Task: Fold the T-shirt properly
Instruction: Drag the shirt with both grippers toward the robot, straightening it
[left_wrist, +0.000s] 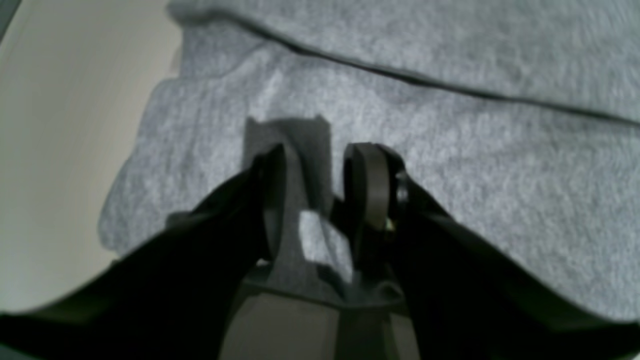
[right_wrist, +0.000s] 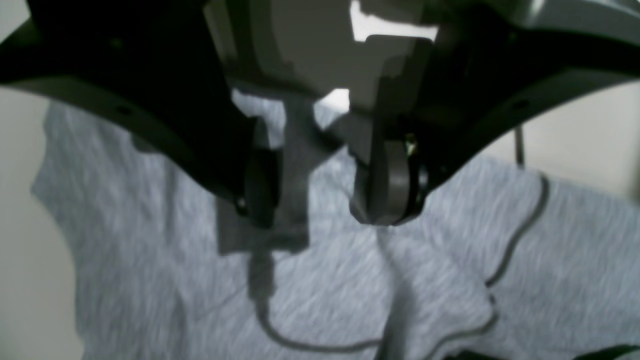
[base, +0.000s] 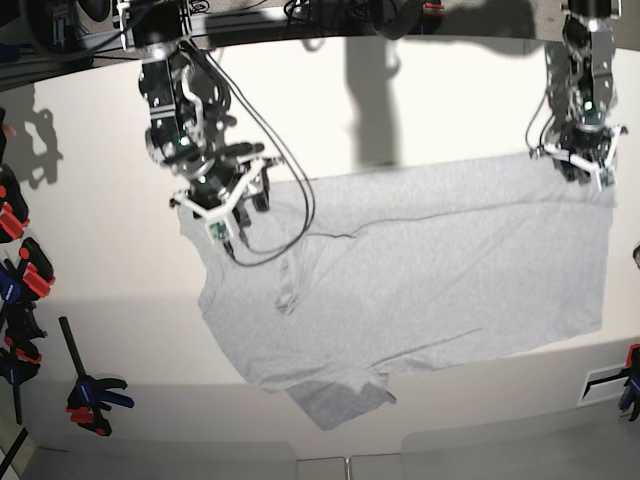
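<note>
Grey T-shirt (base: 420, 270) spread flat; left gripper (left_wrist: 312, 185) and right gripper (right_wrist: 325, 205) hover over far edge, jaws apart, empty. Pinch corners evenly before folding.

Black claws (right_wrist: 320, 205) — white trim; dangling cables (base: 290, 200)

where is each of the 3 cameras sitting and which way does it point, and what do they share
Left wrist: on the left arm, looking down past the left gripper, jaws apart, onto the T-shirt and a strip of table.
Right wrist: on the right arm, looking down past the right gripper, jaws apart, above rumpled cloth.
Base: high, facing down at the table with the shirt spread across it; both arms show, the left at this view's right, with clamps along the left edge.
Shared: all three show the grey shirt.
</note>
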